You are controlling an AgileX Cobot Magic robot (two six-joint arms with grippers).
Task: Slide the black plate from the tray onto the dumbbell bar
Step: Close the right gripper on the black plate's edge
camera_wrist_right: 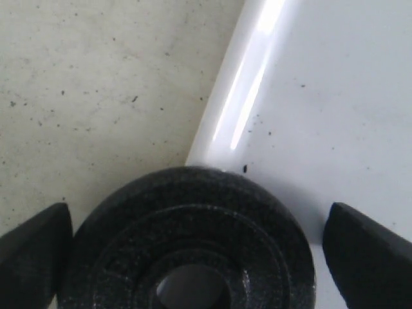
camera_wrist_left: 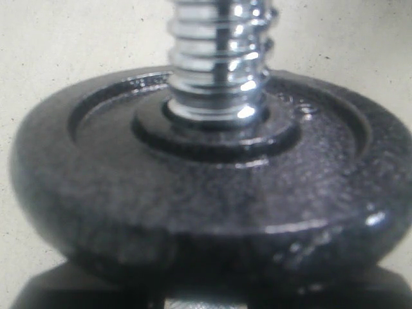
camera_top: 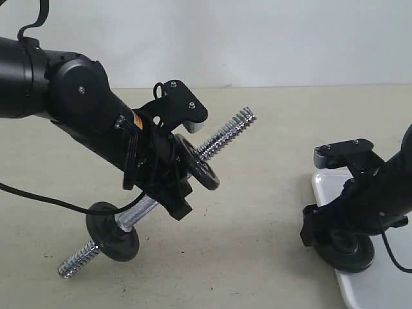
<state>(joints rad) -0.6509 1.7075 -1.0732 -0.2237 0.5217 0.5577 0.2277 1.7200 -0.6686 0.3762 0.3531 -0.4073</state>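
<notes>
The black plate (camera_top: pixel 353 256) lies flat on the left edge of the white tray (camera_top: pixel 386 286), partly over its rim. My right gripper (camera_top: pixel 344 248) hangs low over it, open. In the right wrist view the plate (camera_wrist_right: pixel 193 212) sits between the two fingers (camera_wrist_right: pixel 370 257), with a gap on one side. My left gripper (camera_top: pixel 168 183) is shut on the dumbbell bar (camera_top: pixel 222 138) and holds it tilted above the table. A second black disc (camera_top: pixel 198 164) is on the bar just beyond the left jaws; it fills the left wrist view (camera_wrist_left: pixel 206 187), around the threaded bar (camera_wrist_left: pixel 215 58). Another disc (camera_top: pixel 114 230) sits near the bar's lower end.
The beige table (camera_top: pixel 270 212) lies between the two arms. The tray's rim (camera_wrist_right: pixel 244 103) runs beside the plate. The bar's lower threaded end (camera_top: pixel 74 261) rests close to the table's front left.
</notes>
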